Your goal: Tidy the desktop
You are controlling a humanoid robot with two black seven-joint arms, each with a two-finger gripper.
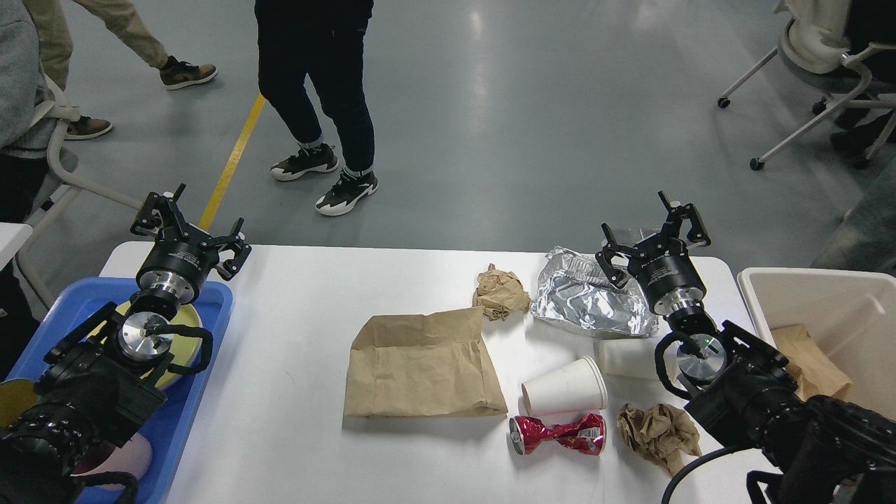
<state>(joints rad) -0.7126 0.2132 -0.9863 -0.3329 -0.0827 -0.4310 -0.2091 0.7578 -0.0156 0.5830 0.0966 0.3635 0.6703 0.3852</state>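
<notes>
Left gripper spread wide, empty, over blue tray. Desktop mid-frame: paper bag, crushed can, cups, foil. Right gripper wide, empty (above foil). Risk: foil crumples, slips; cups roll off near beige bin.

No legible text, markings on crushed red can too small to read

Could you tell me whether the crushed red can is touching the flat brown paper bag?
Apart: the head view shows white desktop between the crushed red can and the flat brown paper bag.
</notes>
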